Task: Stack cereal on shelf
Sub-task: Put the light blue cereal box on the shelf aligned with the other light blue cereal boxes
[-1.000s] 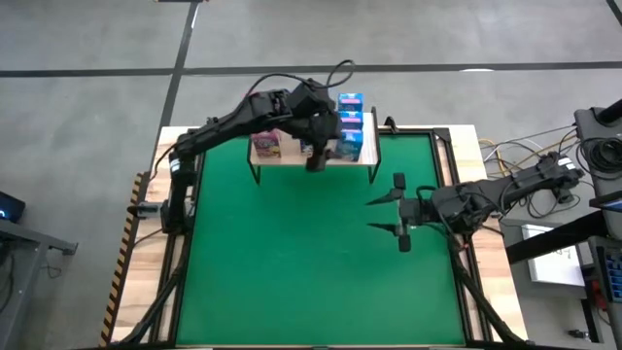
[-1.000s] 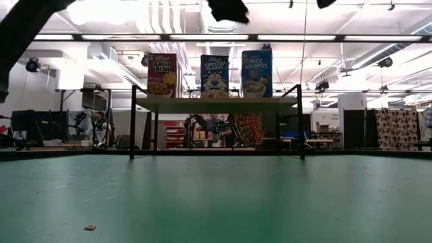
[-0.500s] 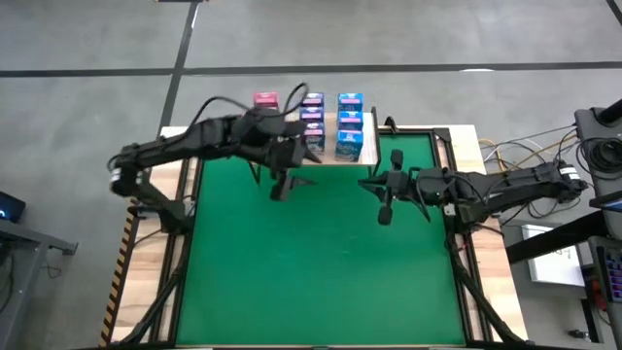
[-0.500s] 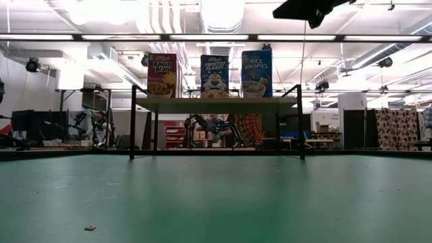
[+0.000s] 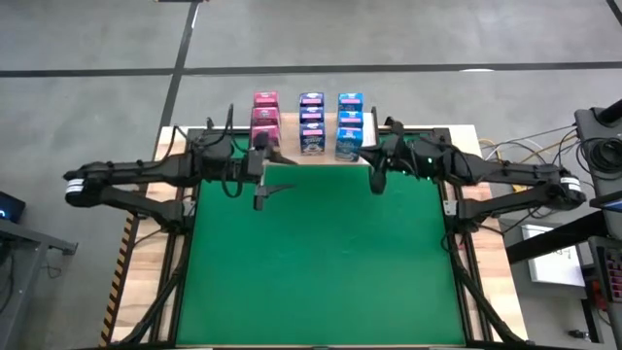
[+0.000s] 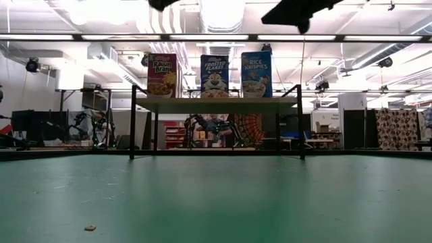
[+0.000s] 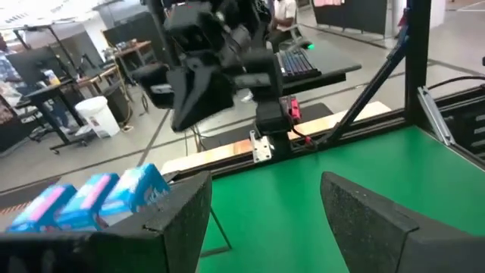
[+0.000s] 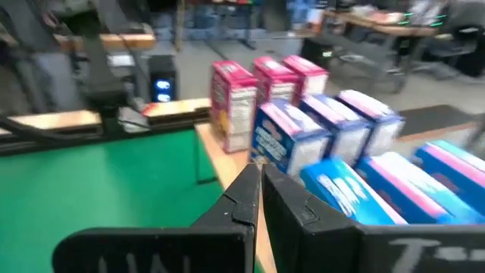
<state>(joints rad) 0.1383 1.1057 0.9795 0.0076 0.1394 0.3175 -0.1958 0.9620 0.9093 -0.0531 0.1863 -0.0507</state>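
Nine cereal boxes (image 5: pixel 311 124) are standing in three rows on the shelf (image 6: pixel 216 103) — stacking looking complete — left gripper (image 5: pixel 262 183) spread and empty, right gripper (image 5: pixel 376 179) pressed together, empty.

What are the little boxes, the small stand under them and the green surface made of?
The cereal boxes look like printed, slightly glossy cardboard, with sharp folded edges. The shelf seems to have a pale matte wood top on thin black legs, probably metal. The green mat looks like a soft, matte sheet; its material is unclear.
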